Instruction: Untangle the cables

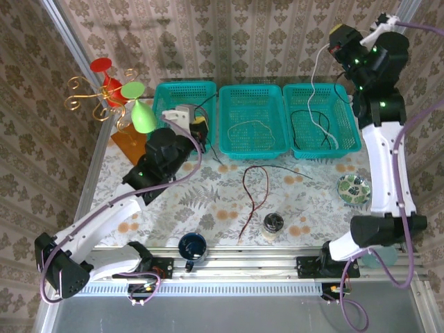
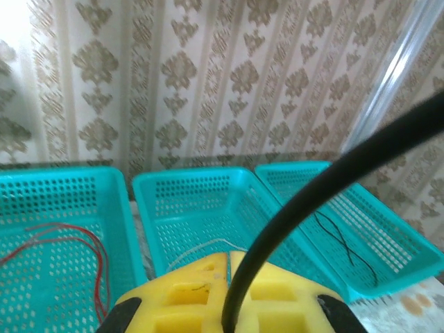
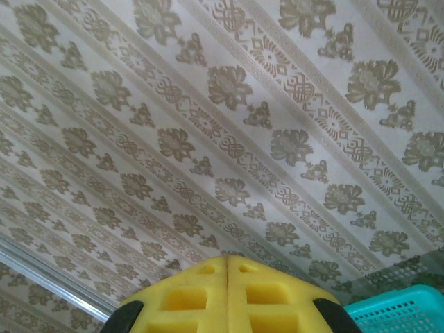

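Closest to us, left gripper [image 2: 227, 258] pinches a black cable [image 2: 333, 173] btw yellow pads [image 2: 187, 295]; right gripper [image 3: 227, 262], clenched up high, seems to dangle a white cable [image 1: 311, 78] over right basket [image 1: 326, 155]; dark red cable [image 1: 254, 191] lies loose on table [image 1: 173, 201], all light & limp, so we'd grip near an end.

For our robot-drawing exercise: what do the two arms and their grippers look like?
The left arm and right arm have white links between black joint housings with small green lights, and purple cables looping alongside. The left gripper and right gripper end in blocky yellow fingers with rectangular recesses.
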